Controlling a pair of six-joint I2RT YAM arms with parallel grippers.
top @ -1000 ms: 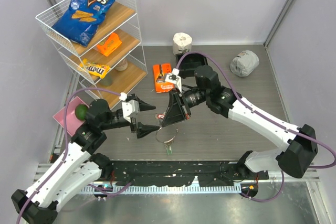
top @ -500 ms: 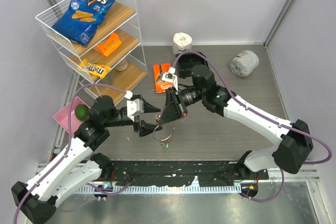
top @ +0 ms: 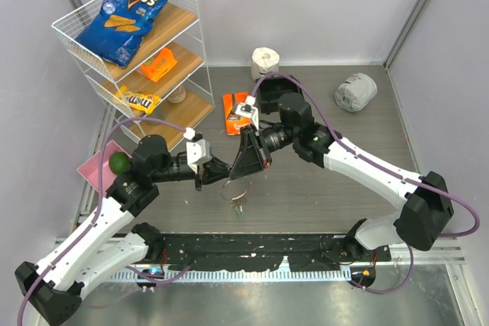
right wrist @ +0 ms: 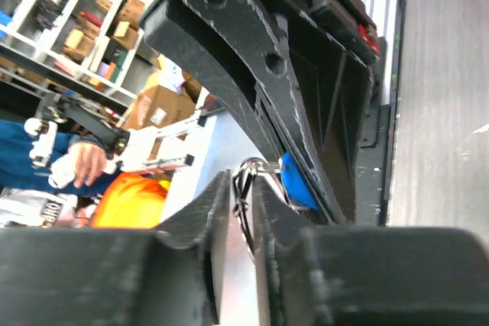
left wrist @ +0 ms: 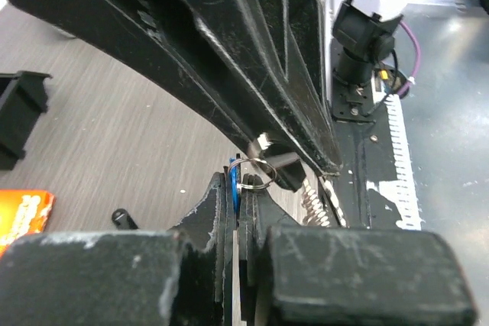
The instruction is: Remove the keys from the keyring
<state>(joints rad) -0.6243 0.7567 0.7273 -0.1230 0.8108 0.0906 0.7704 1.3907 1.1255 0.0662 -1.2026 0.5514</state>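
Now I see my left gripper [top: 220,168] pinching a blue key [left wrist: 233,185] while my right gripper [top: 237,174] lets go of the keyring [left wrist: 257,173].

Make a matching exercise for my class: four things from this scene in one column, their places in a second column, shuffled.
Things
1. Doritos bag
2. green ball
3. white paper roll
4. keyring

Places
A. on the pink tray
B. between the left gripper and the right gripper
C. top shelf of the wire rack
D. far edge of the table, by the back wall

Pairs: 1-C, 2-A, 3-D, 4-B
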